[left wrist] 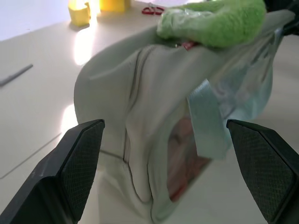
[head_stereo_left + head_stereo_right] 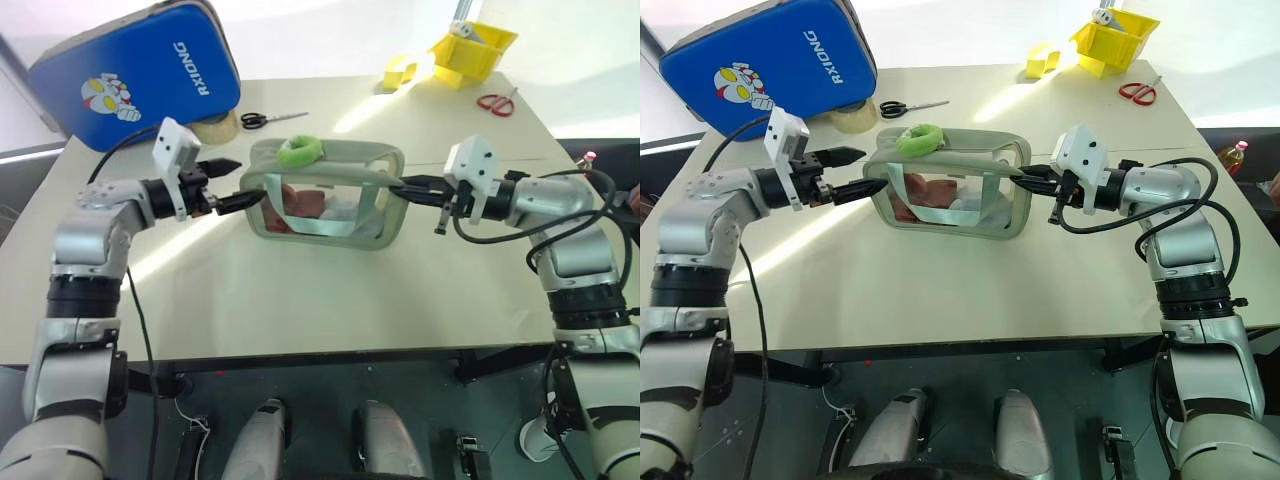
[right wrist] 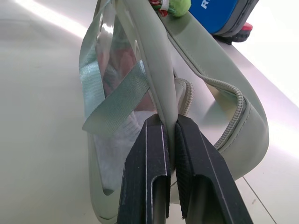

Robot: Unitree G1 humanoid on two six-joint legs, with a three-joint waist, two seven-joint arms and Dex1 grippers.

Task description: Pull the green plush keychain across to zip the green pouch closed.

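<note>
Green plush keychain (image 2: 300,151) sits on top of green pouch (image 2: 325,232), toward the pouch's 10 o'clock corner. Pouch mid-table, long axis running 9 to 3 o'clock, clear window facing robot. Left gripper (image 2: 236,183) just off the pouch's 9 o'clock end, fingers (image 1: 79,163) spread wide, gripping nothing, arm level, pointing toward 3. Right gripper (image 2: 400,187) clenched on the pouch's 3 o'clock edge, arm level, pointing toward 9.

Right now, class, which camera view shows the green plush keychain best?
The left eye view: the green plush keychain shows whole, as a ring lying on top of the green pouch. The right eye view shows the same. The left wrist view cuts it off at the edge; the right wrist view catches a sliver.
</note>
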